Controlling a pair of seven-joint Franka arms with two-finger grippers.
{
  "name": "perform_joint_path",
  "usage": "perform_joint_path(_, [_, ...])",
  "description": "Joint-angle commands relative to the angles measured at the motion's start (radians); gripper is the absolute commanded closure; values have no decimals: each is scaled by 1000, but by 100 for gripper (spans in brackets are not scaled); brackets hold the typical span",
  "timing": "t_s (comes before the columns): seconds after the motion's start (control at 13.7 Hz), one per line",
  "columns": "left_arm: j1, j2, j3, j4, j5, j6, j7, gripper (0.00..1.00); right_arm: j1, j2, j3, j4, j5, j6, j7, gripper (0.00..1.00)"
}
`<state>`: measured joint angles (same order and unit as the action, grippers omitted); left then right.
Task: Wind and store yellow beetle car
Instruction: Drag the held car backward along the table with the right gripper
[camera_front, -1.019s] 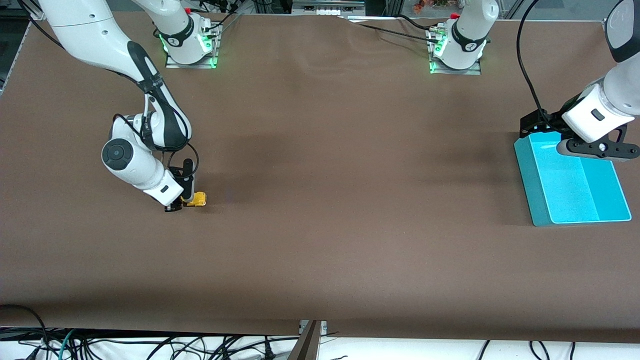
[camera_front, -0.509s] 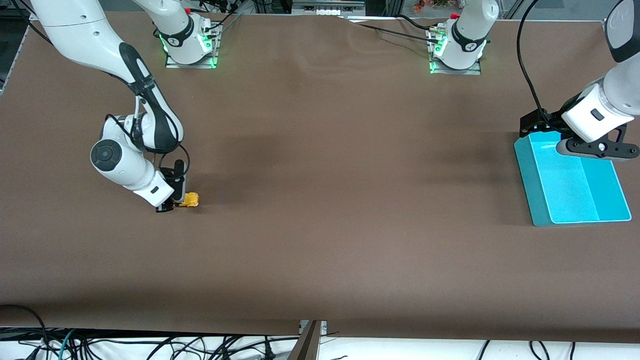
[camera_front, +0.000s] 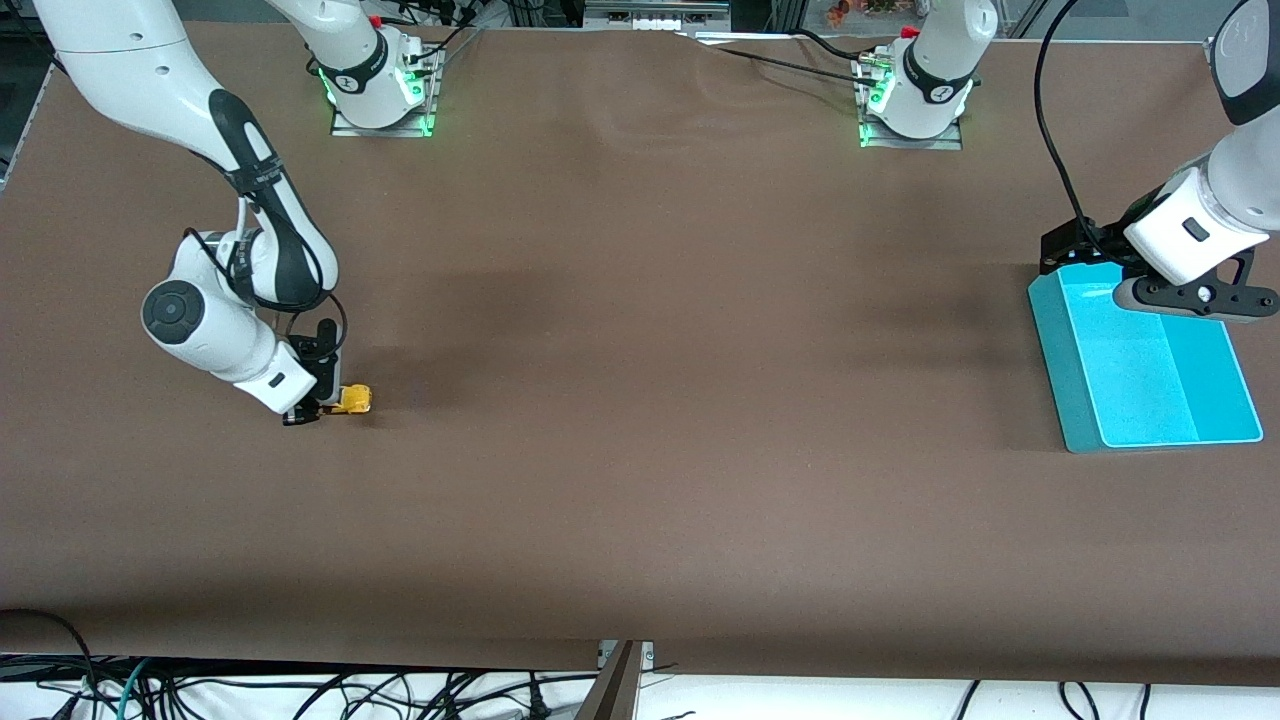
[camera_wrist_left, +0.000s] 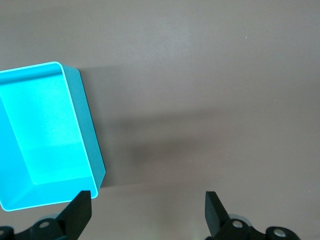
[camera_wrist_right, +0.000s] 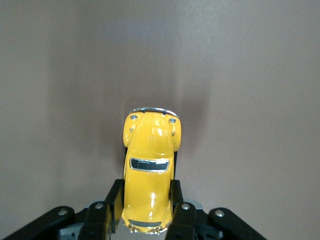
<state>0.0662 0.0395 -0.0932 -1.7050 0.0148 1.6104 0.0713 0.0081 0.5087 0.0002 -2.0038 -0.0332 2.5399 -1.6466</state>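
The yellow beetle car (camera_front: 355, 400) is down at the brown table top, toward the right arm's end of the table. My right gripper (camera_front: 335, 403) is shut on it. In the right wrist view the fingers (camera_wrist_right: 115, 200) clamp the sides of the car (camera_wrist_right: 150, 165) at its rear half, and its nose points away from the gripper (camera_wrist_right: 146, 189). My left gripper (camera_front: 1195, 296) hangs open and holds nothing, over the edge of the teal bin nearest the left arm's base. The left wrist view shows bare table between that gripper's (camera_wrist_left: 146, 200) black fingertips (camera_wrist_left: 82, 200).
A teal bin (camera_front: 1048, 340) with a single compartment stands at the left arm's end of the table, with nothing in it; its wall (camera_wrist_left: 85, 125) also shows in the left wrist view. Brown table top spreads between the arms. Cables hang below the table's front edge.
The right gripper has moved along the table toward the right arm's end, taking the yellow car with it. The left arm has stayed still.
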Motion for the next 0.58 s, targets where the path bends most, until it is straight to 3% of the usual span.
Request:
perform_joint_path(0.0, [3, -7, 4, -5, -15, 0, 27, 0, -36, -4, 9, -27, -2, 5, -48, 65])
perform_joint_path(0.51, [3, -4, 6, -7, -15, 3, 27, 0, -117, 5, 9, -23, 9, 8, -165, 65])
